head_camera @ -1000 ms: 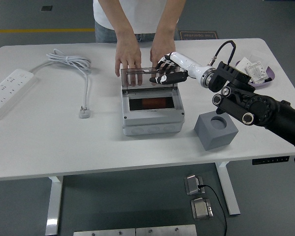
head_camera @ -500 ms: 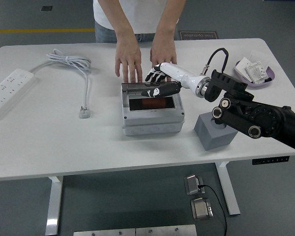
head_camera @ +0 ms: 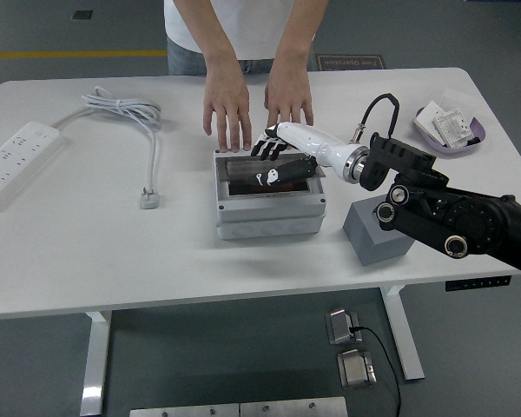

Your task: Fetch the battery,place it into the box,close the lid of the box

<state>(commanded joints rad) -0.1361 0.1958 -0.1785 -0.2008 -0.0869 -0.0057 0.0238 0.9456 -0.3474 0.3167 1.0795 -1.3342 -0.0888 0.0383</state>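
The grey box stands at the table's middle. Its clear lid is still tilted partly open over the opening, and something reddish-brown, probably the battery, shows through it. My right hand reaches in from the right and rests flat on the lid, fingers stretched out, grasping nothing. A person at the far side has both hands on the table just behind the box, one hand on the left and the other hand on the right. My left arm is out of view.
A grey block with a round hole sits right of the box, under my forearm. A purple dish with white packets is at the far right. A white power strip and its cable lie at the left.
My right hand has swung the lid from upright partway down towards the box and moved left and lower with it. The person's hands have let go of the lid and stay behind the box.
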